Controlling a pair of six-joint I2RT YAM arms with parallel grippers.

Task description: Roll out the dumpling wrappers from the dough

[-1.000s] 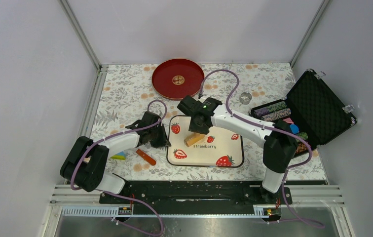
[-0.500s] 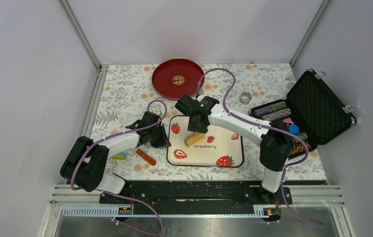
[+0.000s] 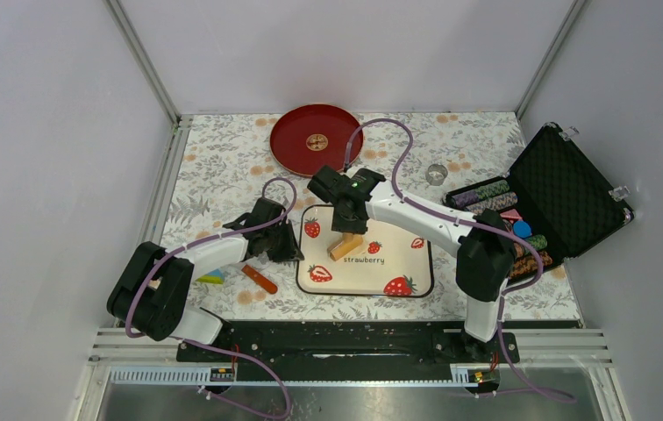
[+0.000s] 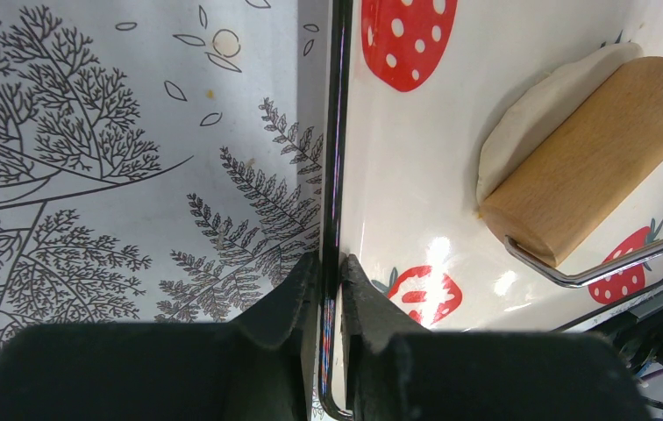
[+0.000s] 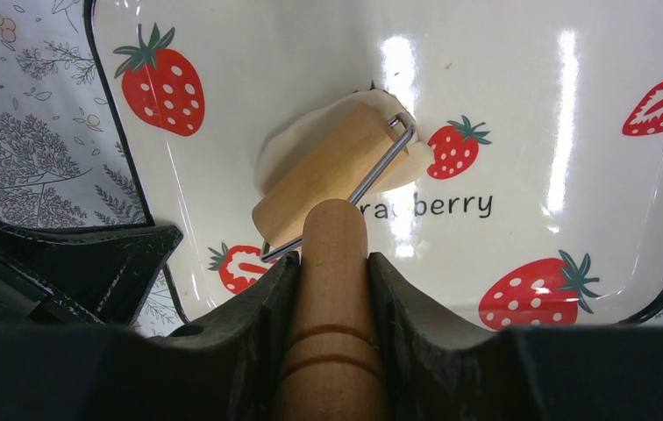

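Nearest you, on the left by the arm base, an orange stick (image 3: 260, 279) and a small multicoloured wedge (image 3: 212, 277) lie on the flowered tablecloth (image 3: 223, 167), just left of the tray (image 3: 381, 272). Your left gripper (image 4: 330, 263) is down at the tray's left edge, jaws nearly closed and pinching the thin dark rim between the fingertips. In the overhead view it sits low against that edge.

On the tray, your right gripper (image 5: 334, 263) is clamped on the wooden handle of the roller (image 5: 328, 175), one finger each side. The wooden drum sits at an angle on the dumpling wrapper (image 5: 297, 140), a pale flat piece of dough on the left half of the tray, beside the word "strawberry". Dough shows past the drum's upper-left side and at its far end; the rest is hidden beneath.

To the right, an open black case (image 3: 573, 189) holds rows of chips, with a small clear cup (image 3: 436, 174) beside it. At the far edge sits the red plate (image 3: 293, 149), well apart from the tray.
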